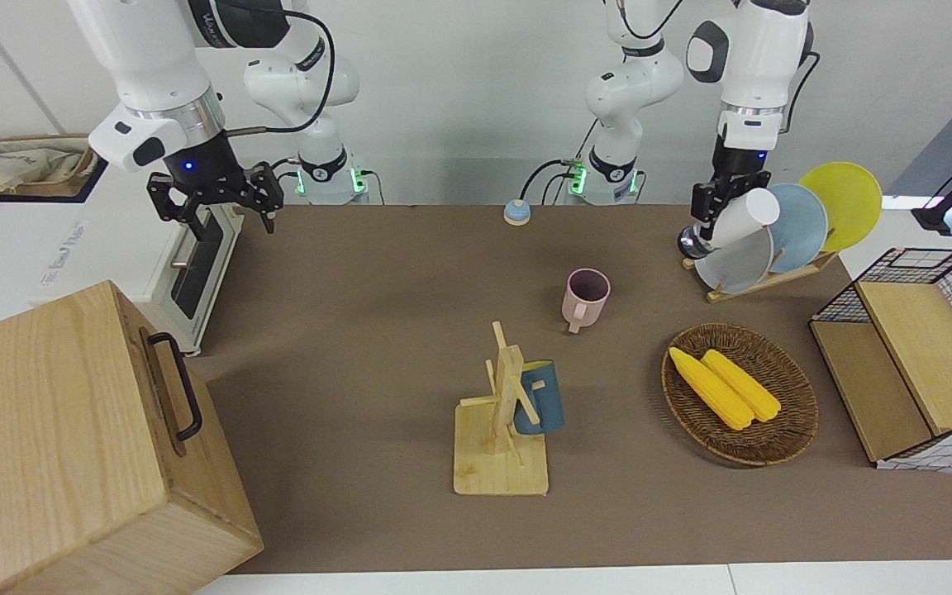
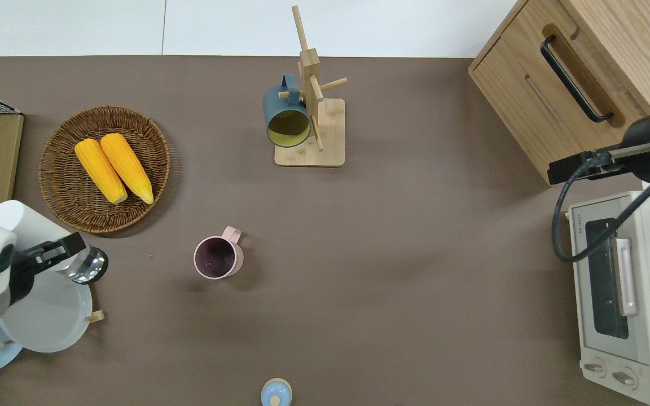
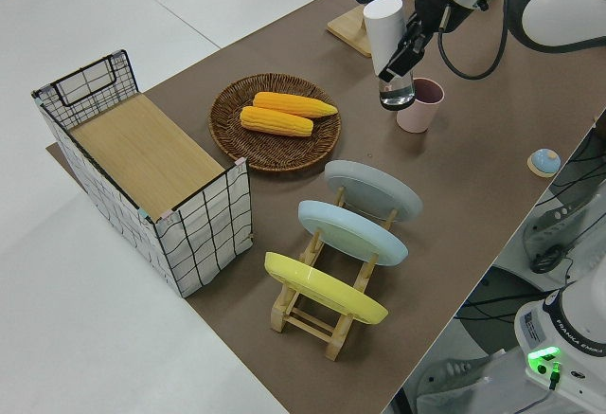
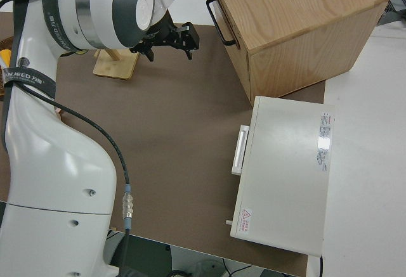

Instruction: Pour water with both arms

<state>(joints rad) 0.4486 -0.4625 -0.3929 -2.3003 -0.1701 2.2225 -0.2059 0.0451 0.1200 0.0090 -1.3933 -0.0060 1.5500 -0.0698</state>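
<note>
My left gripper (image 1: 711, 216) is shut on a white grinder (image 1: 747, 213) with a clear, dark-tipped end (image 2: 89, 266). It holds the grinder tilted in the air, over the edge of the grey plate (image 2: 48, 316) next to the wicker basket (image 2: 60, 208); the gripper also shows in the overhead view (image 2: 57, 254) and the left side view (image 3: 409, 49). A pink mug (image 1: 586, 297) stands upright on the brown table, apart from the grinder, toward the right arm's end from it. My right gripper (image 1: 216, 198) is open, empty and parked.
A wooden mug tree (image 1: 502, 430) holds a blue mug (image 1: 538, 397). The wicker basket holds two corn cobs (image 1: 724, 384). A plate rack (image 1: 773, 273), a wire crate (image 1: 914, 355), a wooden box (image 1: 71, 438), a toaster oven (image 2: 618, 293) and a small blue knob (image 1: 516, 213) ring the table.
</note>
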